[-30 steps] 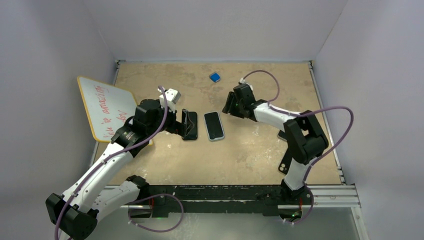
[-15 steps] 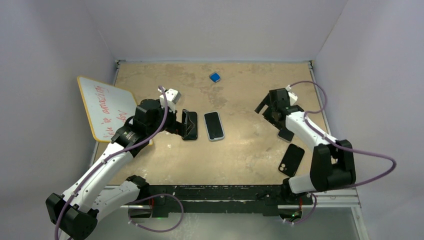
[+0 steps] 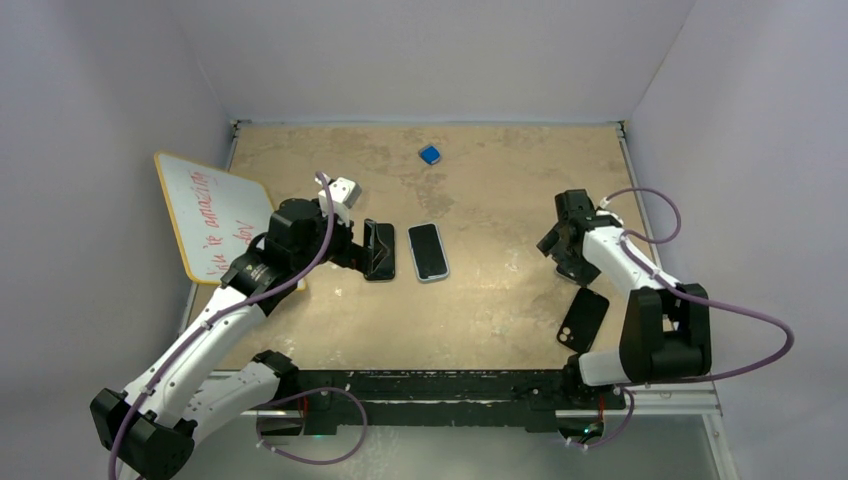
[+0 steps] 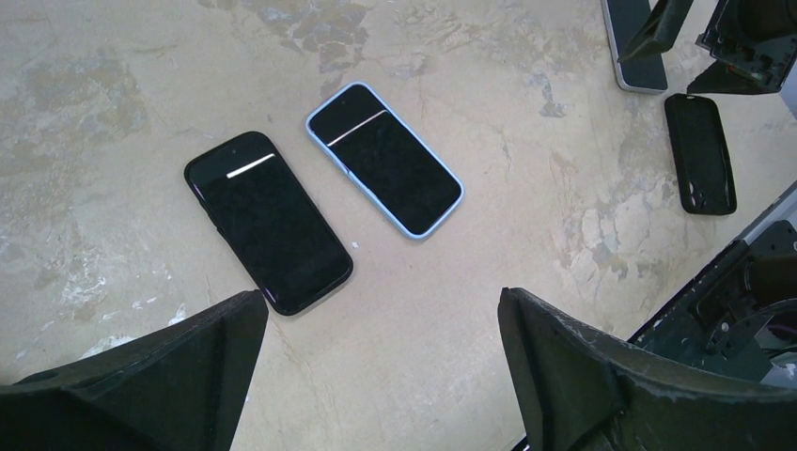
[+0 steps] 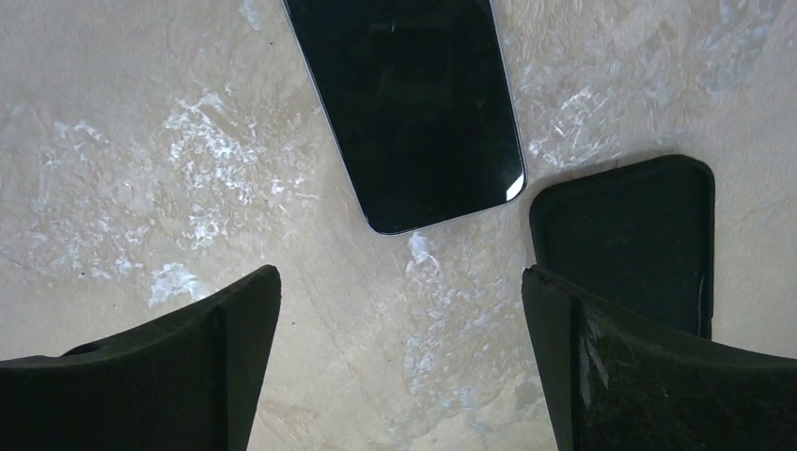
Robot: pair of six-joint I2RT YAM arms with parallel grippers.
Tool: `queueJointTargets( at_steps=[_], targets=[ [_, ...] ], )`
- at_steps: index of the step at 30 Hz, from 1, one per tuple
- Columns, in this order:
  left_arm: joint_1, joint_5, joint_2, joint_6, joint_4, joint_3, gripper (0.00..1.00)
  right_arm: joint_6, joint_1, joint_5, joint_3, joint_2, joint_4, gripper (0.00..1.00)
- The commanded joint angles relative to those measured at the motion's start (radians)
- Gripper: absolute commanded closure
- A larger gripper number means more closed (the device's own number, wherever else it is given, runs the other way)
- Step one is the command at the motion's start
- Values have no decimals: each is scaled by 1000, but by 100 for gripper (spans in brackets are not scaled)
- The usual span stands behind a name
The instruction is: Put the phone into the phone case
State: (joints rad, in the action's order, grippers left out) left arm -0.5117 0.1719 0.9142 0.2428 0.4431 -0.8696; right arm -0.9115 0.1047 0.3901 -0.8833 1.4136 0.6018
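The empty black phone case point(image 3: 582, 319) lies flat near the right edge. The right wrist view shows a bare phone point(image 5: 414, 113) just beyond it, not touching, under the right gripper point(image 5: 397, 282), whose fingers are spread and empty. Farther left, the left gripper point(image 4: 383, 301), likewise spread, faces a black phone point(image 4: 268, 221) and a blue-rimmed phone point(image 4: 385, 158).

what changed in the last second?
The right gripper swung from table centre rightward and toward the near edge, now open above the bare phone and empty black case. Nothing grasped or released. The left gripper, black phone, blue-cased phone and whiteboard are unchanged.
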Motion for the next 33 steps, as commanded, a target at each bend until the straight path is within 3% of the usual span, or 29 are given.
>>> queueJointTargets(
  at_steps=[1,5,7,9,12,17,29,33],
  targets=[
    [-1,25,-18,-5,-24,-16,1,94,-14,12,2,-78,-35,1],
    [-1,29,-30,-2,-28,-10,1,-14,-52,67,2,-75,106,2],
    [-1,29,-32,-2,-33,-9,1,-39,-62,69,17,-66,140,6],
    [-1,33,-29,-3,-34,-11,1,-47,-64,54,48,-72,133,17],
    [0,41,-22,-6,-32,-13,1,-59,-65,36,94,-92,101,40],
    [-1,42,-29,-8,-32,-9,1,-85,-66,66,122,-88,98,57],
    [-1,44,-28,-8,-37,-7,1,-84,-66,62,199,-64,30,63],
    [0,44,-25,-7,-38,-6,1,-90,-66,50,228,-55,0,71]
  ],
)
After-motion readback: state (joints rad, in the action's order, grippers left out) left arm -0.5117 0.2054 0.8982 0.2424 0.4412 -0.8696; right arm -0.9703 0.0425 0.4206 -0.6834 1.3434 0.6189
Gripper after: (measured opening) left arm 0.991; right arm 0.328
